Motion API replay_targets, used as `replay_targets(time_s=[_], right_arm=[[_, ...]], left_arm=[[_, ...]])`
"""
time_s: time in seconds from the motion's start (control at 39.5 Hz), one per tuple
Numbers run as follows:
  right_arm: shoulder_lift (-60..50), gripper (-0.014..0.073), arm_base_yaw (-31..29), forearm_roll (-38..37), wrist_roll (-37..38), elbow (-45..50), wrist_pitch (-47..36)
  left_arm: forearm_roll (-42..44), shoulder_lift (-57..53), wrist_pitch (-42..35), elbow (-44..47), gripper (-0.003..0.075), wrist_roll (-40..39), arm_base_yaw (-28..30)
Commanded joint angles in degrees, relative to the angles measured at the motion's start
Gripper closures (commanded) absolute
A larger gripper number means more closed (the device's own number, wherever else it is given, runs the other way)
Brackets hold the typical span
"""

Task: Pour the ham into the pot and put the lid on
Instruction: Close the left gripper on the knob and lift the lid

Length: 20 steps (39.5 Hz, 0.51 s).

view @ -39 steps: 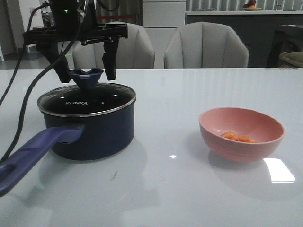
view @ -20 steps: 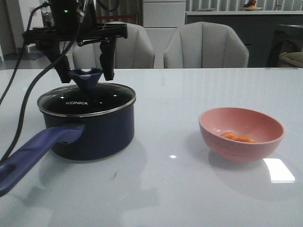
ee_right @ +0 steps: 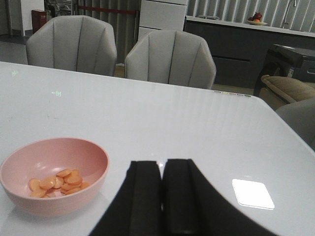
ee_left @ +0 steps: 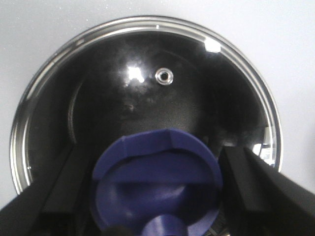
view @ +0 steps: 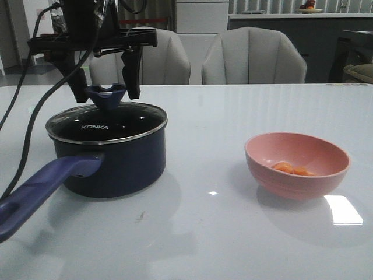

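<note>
The dark navy pot (view: 119, 166) stands at the table's left, its purple-blue handle (view: 41, 186) pointing to the near left. The glass lid (view: 111, 121) (ee_left: 147, 93) with "KONKA" lettering rests on it. My left gripper (view: 105, 87) (ee_left: 155, 191) is open, one finger on each side of the blue knob (view: 106, 93) (ee_left: 157, 169), with small gaps showing. The ham (view: 291, 169) (ee_right: 56, 181), several thin orange pieces, lies in the pink bowl (view: 297, 181) (ee_right: 59, 204) at the right. My right gripper (ee_right: 162, 196) is shut on nothing, beside the bowl, and is outside the front view.
Two grey chairs (view: 253, 55) stand behind the table's far edge. A black cable (view: 29, 128) hangs from the left arm down past the pot's handle. A bright window reflection (view: 344, 210) lies on the glossy tabletop near the bowl.
My left gripper has closed very slightly around the knob. The pot, lid and bowl have not moved.
</note>
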Motion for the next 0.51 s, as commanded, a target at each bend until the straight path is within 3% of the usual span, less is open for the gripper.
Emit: replay_targets(time_s=[0.0, 0.48], right_arm=[[-1.2, 0.0455, -0.3, -0.8, 0.0, -0.3, -4.1], [-1.2, 0.0455, -0.3, -0.8, 0.0, -0.3, -4.1]], left_arm=[[-0.3, -3.1, -1.3, -1.6, 0.0370, -0.5, -0.4], [-0.3, -4.1, -1.4, -2.4, 0.0369, -0.3, -0.4]])
